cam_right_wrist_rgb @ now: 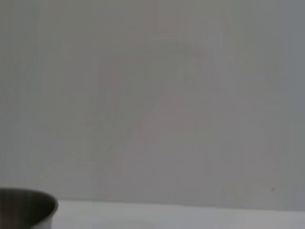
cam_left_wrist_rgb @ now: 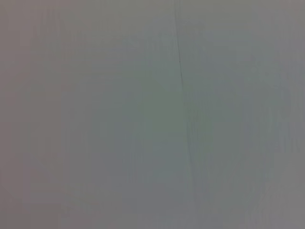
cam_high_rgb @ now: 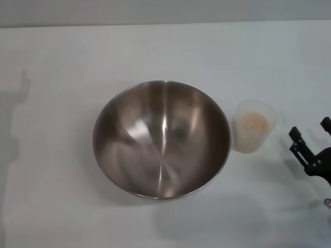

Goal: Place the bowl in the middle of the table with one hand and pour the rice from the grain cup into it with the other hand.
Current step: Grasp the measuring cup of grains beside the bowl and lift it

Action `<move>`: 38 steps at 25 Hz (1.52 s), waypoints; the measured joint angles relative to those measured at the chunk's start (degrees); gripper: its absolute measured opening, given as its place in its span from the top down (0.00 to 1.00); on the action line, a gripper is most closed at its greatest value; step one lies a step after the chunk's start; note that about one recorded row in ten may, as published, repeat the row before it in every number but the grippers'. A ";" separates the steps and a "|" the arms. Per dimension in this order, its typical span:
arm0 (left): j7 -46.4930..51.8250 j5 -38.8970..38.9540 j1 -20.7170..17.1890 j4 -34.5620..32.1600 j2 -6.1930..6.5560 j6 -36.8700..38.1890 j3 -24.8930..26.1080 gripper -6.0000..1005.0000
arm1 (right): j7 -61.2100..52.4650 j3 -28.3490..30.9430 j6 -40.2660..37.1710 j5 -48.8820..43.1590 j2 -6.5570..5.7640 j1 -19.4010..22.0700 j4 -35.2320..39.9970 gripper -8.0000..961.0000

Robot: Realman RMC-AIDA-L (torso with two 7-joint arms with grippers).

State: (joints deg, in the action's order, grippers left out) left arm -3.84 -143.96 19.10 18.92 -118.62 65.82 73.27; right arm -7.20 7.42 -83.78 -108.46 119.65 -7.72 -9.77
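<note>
The stainless-steel bowl (cam_high_rgb: 161,138) stands upright in the middle of the white table (cam_high_rgb: 62,62), its inside empty. The clear grain cup (cam_high_rgb: 253,125) stands upright just right of the bowl, with pale rice (cam_high_rgb: 254,122) in it. My right gripper (cam_high_rgb: 310,139) is at the right edge of the head view, right of the cup and apart from it, its black fingers spread and empty. The left gripper is out of view; only a faint shadow lies at the table's left. The right wrist view shows the bowl's rim (cam_right_wrist_rgb: 26,206) in a corner.
The table's far edge meets a grey wall (cam_high_rgb: 165,10) at the top of the head view. The left wrist view shows only a plain grey surface with a thin seam (cam_left_wrist_rgb: 183,95).
</note>
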 joint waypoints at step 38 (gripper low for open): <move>0.07 -0.29 -0.39 0.38 0.14 0.25 -0.37 0.18 | 0.00 0.75 8.56 0.49 -0.12 -5.33 0.03 0.22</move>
State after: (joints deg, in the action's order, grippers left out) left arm -3.78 -144.25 18.72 19.30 -118.48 66.07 72.90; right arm -7.20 8.17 -75.22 -107.97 119.53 -13.05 -9.74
